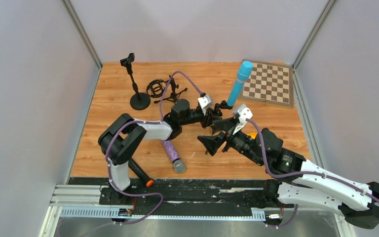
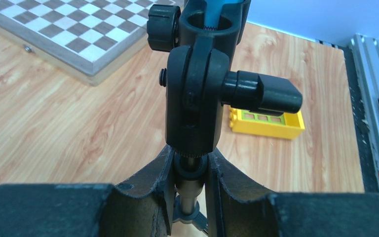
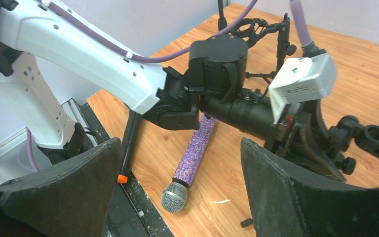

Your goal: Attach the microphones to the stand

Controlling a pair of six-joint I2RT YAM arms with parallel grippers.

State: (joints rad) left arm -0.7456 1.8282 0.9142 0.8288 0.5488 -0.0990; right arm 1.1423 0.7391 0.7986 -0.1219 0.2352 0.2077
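The light-blue microphone [image 1: 240, 83] stands upright in the clip of a small black stand [image 1: 223, 105]. My left gripper [image 1: 215, 115] is shut on that stand's thin pole [image 2: 197, 170], just under the clip joint [image 2: 193, 98]. The glittery purple microphone [image 1: 172, 155] lies flat on the wood, silver head toward the near edge; it also shows in the right wrist view [image 3: 193, 153]. The black microphone with the orange ring [image 1: 141, 172] lies by the left arm's base. My right gripper [image 1: 217, 134] hovers open and empty just near of the left gripper, to the right of the purple microphone [image 3: 179, 148].
A second black stand with a round base [image 1: 137, 85] is at the back left, a tripod with a shock mount [image 1: 162, 89] beside it. A chessboard [image 1: 269, 83] lies at the back right. A yellow brick [image 2: 266, 122] lies beyond the held stand.
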